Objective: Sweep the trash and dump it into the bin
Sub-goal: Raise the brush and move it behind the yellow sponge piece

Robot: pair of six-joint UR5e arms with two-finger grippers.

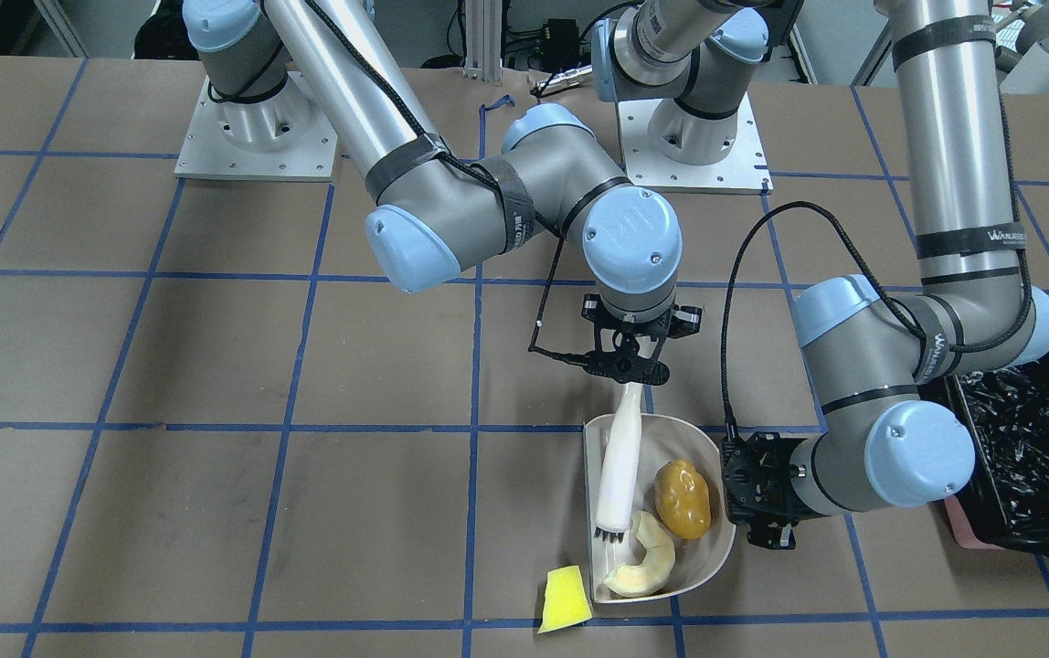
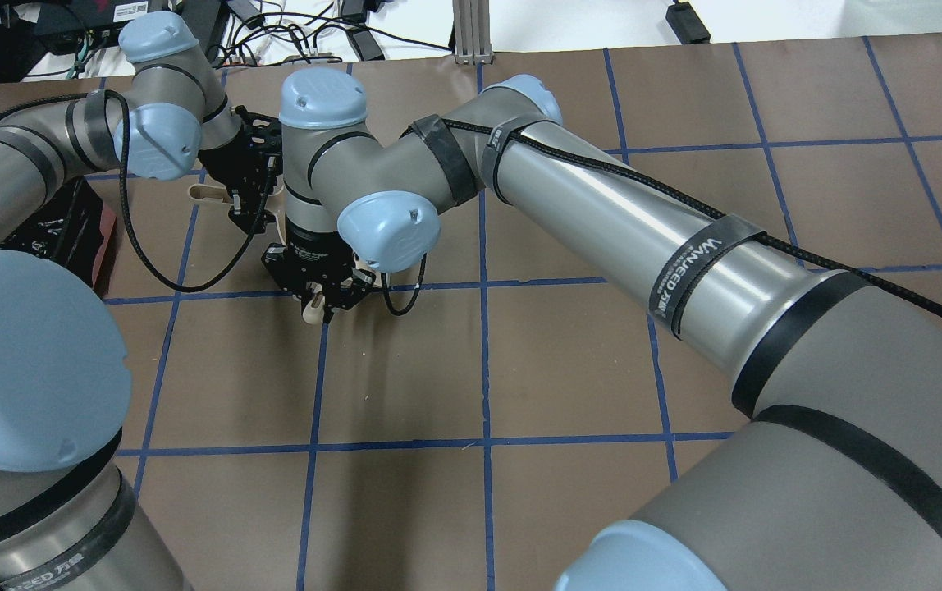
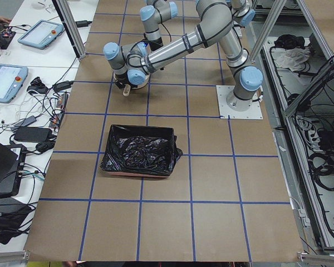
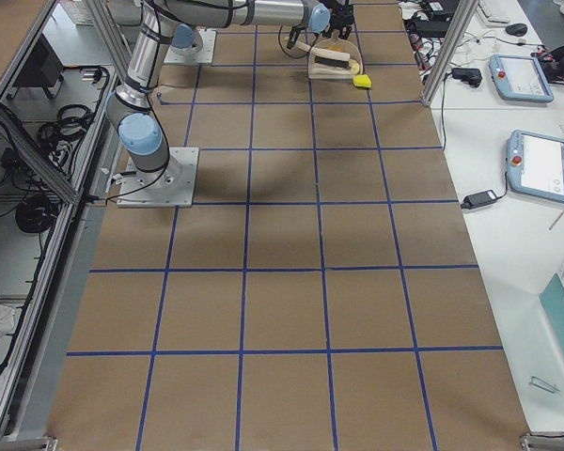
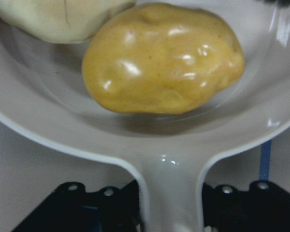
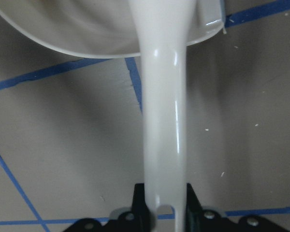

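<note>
My left gripper (image 1: 748,493) is shut on the handle of the beige dustpan (image 1: 703,557), which rests on the table. The amber lump (image 1: 682,498) and the pale crescent piece (image 1: 643,565) lie inside the pan; the left wrist view shows the lump (image 5: 162,58) close up. My right gripper (image 1: 630,373) is shut on the white brush (image 1: 618,466), whose bristles are down in the pan beside the crescent. The flat yellow wedge (image 1: 566,599) lies on the table just outside the pan's open mouth. The bin (image 1: 1045,439), lined with a black bag, stands beyond my left arm.
The brown table has a blue tape grid (image 1: 474,428). Both arm bases (image 1: 255,137) are bolted at the table's far side in the front-facing view. The bin (image 3: 139,150) sits apart from the pan, toward the table's left end.
</note>
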